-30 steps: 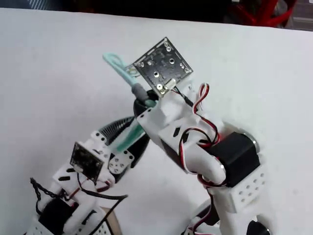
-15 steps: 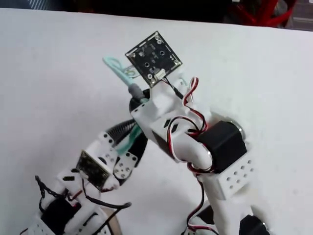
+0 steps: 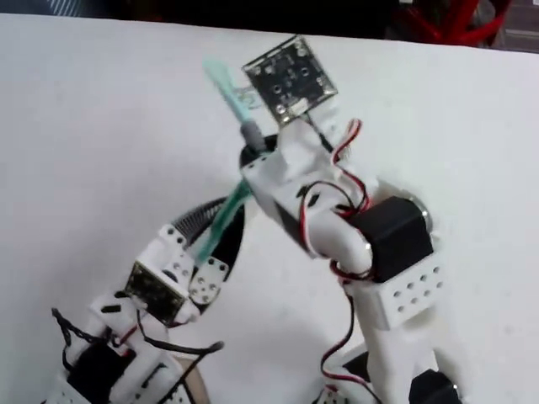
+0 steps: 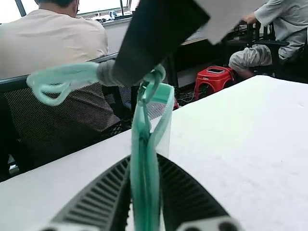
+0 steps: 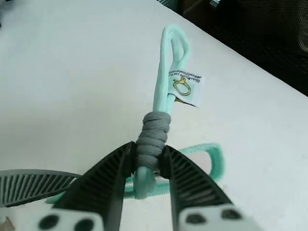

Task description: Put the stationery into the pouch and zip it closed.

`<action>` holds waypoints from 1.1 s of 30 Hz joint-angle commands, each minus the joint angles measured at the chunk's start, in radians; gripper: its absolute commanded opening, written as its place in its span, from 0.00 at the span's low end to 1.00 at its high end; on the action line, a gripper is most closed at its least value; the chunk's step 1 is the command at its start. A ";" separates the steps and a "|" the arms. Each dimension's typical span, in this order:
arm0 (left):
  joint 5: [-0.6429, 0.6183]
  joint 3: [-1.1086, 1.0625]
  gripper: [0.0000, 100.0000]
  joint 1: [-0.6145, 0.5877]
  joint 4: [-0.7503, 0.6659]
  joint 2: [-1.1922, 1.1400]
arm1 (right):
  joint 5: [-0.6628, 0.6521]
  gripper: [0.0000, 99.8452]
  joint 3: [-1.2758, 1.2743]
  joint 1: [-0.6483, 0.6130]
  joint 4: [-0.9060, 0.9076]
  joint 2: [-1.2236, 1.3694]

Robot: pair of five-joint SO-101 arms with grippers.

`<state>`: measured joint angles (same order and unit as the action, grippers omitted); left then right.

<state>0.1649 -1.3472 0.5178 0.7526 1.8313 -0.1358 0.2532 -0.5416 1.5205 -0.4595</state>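
A mint-green pouch [image 3: 232,206] hangs edge-on between the two grippers, above the white table [image 3: 101,126]. My left gripper [image 4: 144,163], at the lower left in the high view [image 3: 210,236], is shut on the pouch's edge [image 4: 154,120]. My right gripper [image 5: 147,151] is shut on the zipper pull's grey knot [image 5: 153,130]. From that knot a mint cord loop [image 5: 171,62] with a white tag [image 5: 185,86] sticks out; the high view has the loop [image 3: 223,80] beyond the right gripper [image 3: 253,160]. No stationery is visible.
The table's far edge [image 3: 168,21] runs along the top of the high view, with dark floor behind it. A brown block [image 3: 195,389] sits by the left arm's base. Open tabletop lies left and right of the arms.
The right gripper has moved away and to the right with the zipper pull. The pouch edge now runs straighter between the grippers. The left arm has shifted only slightly.
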 commanded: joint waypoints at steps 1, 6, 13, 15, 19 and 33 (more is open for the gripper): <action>0.006 -0.011 0.02 -0.030 0.018 -0.005 | 0.003 0.02 0.006 0.087 -0.027 0.002; 0.011 -0.034 0.02 -0.027 0.011 -0.005 | 0.002 0.02 -0.040 0.116 -0.073 -0.005; 0.014 -0.034 0.02 -0.030 0.012 -0.005 | 0.002 0.02 -0.163 0.117 -0.180 -0.007; 0.014 -0.034 0.02 -0.030 0.012 -0.005 | 0.003 0.02 -0.166 0.140 -0.189 -0.007; 0.014 -0.034 0.02 -0.030 0.014 -0.005 | 0.009 0.02 -0.164 0.209 -0.229 -0.008; 0.014 -0.034 0.02 -0.030 0.015 -0.005 | 0.009 0.02 -0.167 0.326 -0.282 -0.005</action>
<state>0.1711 -1.3625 0.5117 0.7511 1.8328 -0.1327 0.0736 -0.2854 1.2812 -0.4565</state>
